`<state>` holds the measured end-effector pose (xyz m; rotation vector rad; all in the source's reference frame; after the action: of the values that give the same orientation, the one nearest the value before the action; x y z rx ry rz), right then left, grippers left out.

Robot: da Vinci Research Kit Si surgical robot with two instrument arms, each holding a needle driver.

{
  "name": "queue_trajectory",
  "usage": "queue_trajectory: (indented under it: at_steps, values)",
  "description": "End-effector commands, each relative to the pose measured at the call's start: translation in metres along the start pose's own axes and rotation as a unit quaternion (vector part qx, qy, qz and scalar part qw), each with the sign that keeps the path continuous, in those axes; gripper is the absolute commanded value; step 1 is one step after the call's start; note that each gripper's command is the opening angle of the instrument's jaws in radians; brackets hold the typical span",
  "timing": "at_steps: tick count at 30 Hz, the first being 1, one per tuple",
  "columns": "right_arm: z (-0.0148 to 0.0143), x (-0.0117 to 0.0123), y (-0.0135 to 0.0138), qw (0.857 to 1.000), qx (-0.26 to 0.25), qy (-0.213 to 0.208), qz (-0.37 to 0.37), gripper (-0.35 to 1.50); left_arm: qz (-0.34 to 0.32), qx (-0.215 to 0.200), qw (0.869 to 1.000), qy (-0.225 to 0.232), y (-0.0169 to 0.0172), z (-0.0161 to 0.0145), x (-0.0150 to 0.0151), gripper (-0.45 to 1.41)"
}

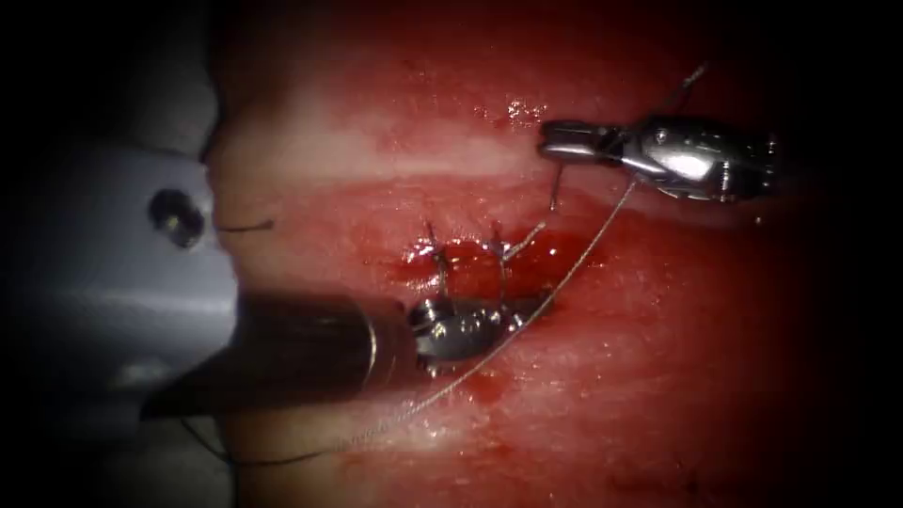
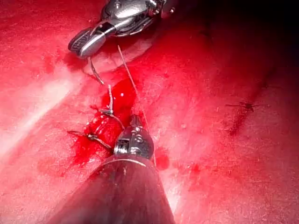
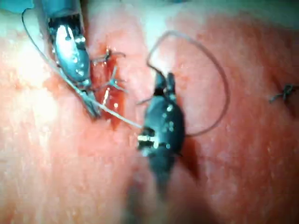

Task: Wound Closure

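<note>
Endoscope view: the right claw sits above and to the right of the cut, slightly open at the needle near one end. The rest of the needle hangs down over the pale band of tissue; I cannot tell whether its tip touches. The left claw lies at the cut's lower edge, closed where the thread passes, and seems to pinch it. The thread slants from the right claw down to the lower left. Two stitches cross the cut, with red fluid around them. A grey plate with a screw stands at the left.

Left wrist view: the closed left claw meets the thread beside the stitches. The right claw grips the curved needle.

Right wrist view: the right claw is slightly open. Thread runs from it to the left claw, and a loop arcs beyond it. An older knot lies well apart.
</note>
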<state>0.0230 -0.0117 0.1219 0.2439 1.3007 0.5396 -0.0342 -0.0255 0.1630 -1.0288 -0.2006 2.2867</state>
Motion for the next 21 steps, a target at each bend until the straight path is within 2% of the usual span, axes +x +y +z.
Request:
queue_trajectory:
  at_steps: [1,9,12,21]
  values:
    - [0.0012,-0.0008,-0.0008,1.000,0.011,-0.005,0.009,-0.35,-0.001,-0.002,1.000,-0.001,0.0008,0.0005,-0.0007,0.02]
    - [0.0018,-0.0018,-0.0018,0.996,0.041,-0.029,0.075,-0.35,-0.001,-0.003,1.000,-0.001,0.0008,0.0004,-0.0007,0.02]
    - [0.0017,-0.0022,-0.0020,0.993,0.046,-0.048,0.102,-0.35,-0.001,-0.003,1.000,-0.001,0.0008,0.0004,-0.0007,0.02]
    - [0.0011,-0.0029,-0.0024,0.983,0.053,-0.065,0.163,-0.35,-0.001,-0.003,1.000,-0.001,0.0008,0.0004,-0.0007,0.02]
